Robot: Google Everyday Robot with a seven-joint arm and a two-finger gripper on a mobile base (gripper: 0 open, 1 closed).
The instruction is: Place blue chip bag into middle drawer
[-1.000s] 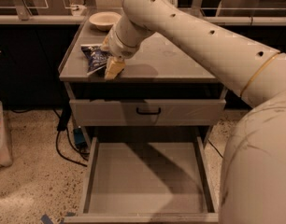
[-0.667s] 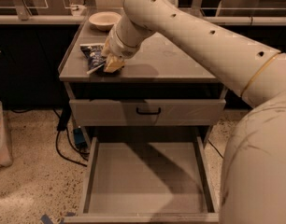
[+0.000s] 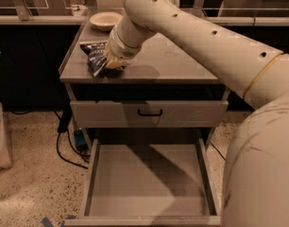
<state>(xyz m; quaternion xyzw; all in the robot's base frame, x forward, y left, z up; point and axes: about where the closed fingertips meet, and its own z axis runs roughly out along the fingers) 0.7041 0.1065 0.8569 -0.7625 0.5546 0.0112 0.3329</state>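
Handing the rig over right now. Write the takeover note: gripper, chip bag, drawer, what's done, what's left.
Gripper: down at the cabinet top, at the right side of the blue chip bag; a secure grasp is not confirmed.
Blue chip bag: lying on the cabinet top near the front left corner, in front of the cream bowl.
Middle drawer: pulled open below the shut drawer front; bag not in it.
Done: drawer open, gripper at the bag.
Left: lift the bag, carry it down, release it in the middle drawer.
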